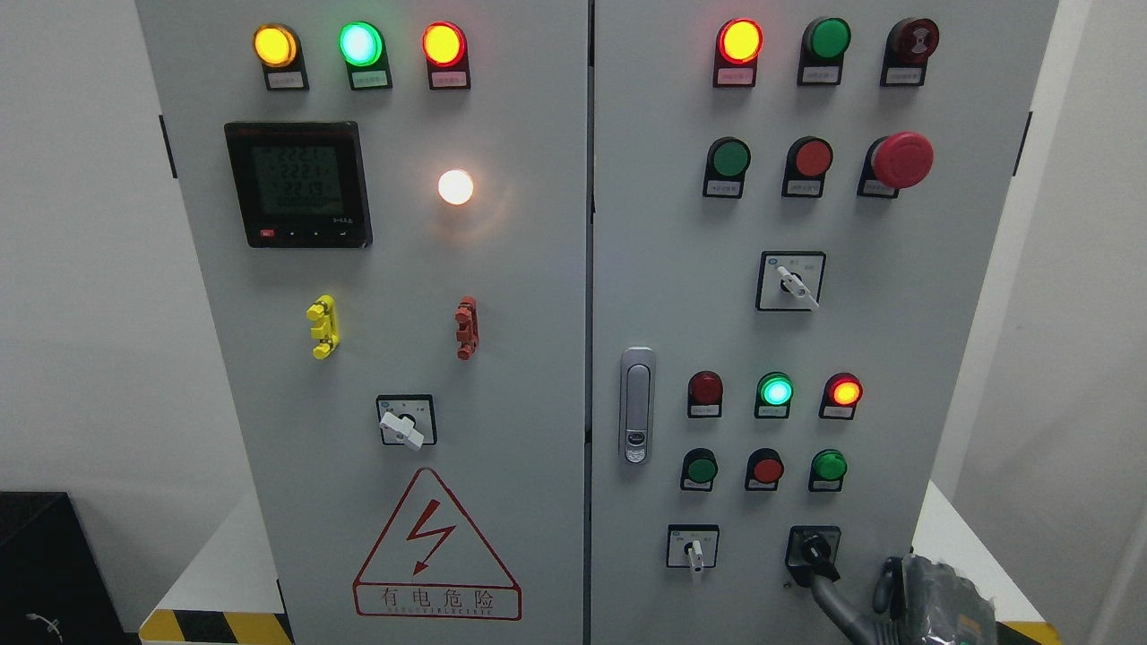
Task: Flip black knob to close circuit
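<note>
Black knob [814, 548] lever angled down-right.

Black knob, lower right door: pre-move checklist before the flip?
1. Black knob in view, bottom right of the right door: ok.
2. Right hand at the knob, a dark finger touching it from below: ok.
3. Firm grasp on the knob: cannot tell, contact partly hidden.
4. Neighbouring white-handled selector switch clear of the hand: ok.
5. Red mushroom emergency stop far above the hand: ok.
6. Left hand position: cannot tell, out of view.
</note>
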You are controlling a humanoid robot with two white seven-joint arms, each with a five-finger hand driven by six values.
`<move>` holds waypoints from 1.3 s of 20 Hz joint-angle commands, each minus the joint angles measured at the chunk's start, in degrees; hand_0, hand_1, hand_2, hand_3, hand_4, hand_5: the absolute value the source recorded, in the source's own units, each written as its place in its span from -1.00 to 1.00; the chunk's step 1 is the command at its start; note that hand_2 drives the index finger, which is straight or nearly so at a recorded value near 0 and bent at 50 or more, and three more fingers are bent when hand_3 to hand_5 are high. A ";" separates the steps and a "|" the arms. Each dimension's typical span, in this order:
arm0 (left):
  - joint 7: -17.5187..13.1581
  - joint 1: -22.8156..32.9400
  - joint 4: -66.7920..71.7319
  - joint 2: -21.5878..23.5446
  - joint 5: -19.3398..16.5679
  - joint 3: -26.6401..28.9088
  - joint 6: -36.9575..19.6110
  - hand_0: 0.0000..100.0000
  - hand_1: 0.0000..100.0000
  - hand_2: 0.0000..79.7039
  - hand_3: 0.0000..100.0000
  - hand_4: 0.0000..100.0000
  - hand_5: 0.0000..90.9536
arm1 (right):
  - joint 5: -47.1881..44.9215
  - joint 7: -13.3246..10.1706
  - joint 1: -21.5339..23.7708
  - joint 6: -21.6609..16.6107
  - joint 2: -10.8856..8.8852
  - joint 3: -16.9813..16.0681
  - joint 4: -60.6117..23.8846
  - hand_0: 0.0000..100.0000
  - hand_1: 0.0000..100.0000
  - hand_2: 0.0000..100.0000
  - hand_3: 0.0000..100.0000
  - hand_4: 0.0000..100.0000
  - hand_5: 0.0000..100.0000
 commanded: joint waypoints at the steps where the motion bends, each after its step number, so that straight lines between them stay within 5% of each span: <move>1: 0.28 0.00 1.23 0.00 -1.23 -1.14 0.04 -0.76 0.11 -1.00 -1.00 -1.00 -1.00 | -0.17 -0.06 -0.03 -0.05 -0.04 -0.66 -0.17 -1.00 -0.56 0.64 0.92 0.58 0.63; 26: 0.19 0.00 1.23 0.00 -1.23 -1.14 -0.05 -0.76 0.11 -1.00 -1.00 -1.00 -1.00 | -0.35 -0.06 -0.29 -0.31 -0.04 -0.58 -0.44 -1.00 -0.58 0.63 0.92 0.57 0.62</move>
